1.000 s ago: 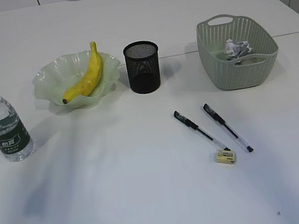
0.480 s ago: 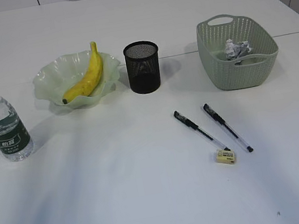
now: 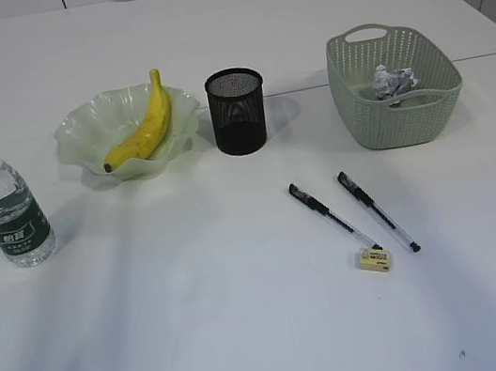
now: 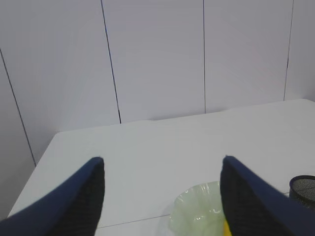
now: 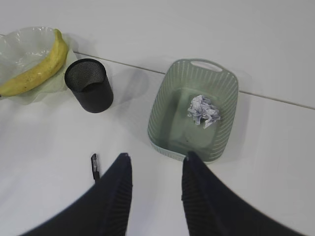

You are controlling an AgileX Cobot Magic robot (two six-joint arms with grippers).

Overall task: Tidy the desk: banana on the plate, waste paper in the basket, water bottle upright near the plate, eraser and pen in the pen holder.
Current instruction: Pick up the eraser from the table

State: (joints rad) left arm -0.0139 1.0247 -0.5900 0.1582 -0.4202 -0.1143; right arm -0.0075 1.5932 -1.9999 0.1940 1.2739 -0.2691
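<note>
The banana (image 3: 139,132) already lies on the plate (image 3: 86,127) toward the desk's far left, the ball of waste paper (image 3: 393,80) sits inside the basket (image 3: 428,122) toward the far right, and the water bottle (image 3: 3,203) stands upright near the left edge, a little way from the plate. What looks left to do is the pen holder (image 3: 237,111), which stands between plate and basket and appears empty: two pens (image 3: 329,217) lie slanted side by side nearer the front of the desk, right of the middle, and the eraser (image 3: 374,260) rests just beside the lower tip of the left one. Neither arm shows in the exterior view. The left claw (image 4: 162,196) hangs with its fingers well apart and nothing between them, looking over the plate toward the far edge. The right claw (image 5: 155,196) has its fingers partly apart, also empty, held high nearer the front of the desk and looking ahead toward the basket, so it is the better placed for the pickup. To do this well, I would take one pen at a time, turning the wrist so the fingers cross the barrel at its middle rather than run along it, and come straight down so the neighbouring pen and the eraser are not nudged. Tip the pen upright before lowering it into the holder's mouth. The eraser is small and flat, so it needs a low, centred pinch.
</note>
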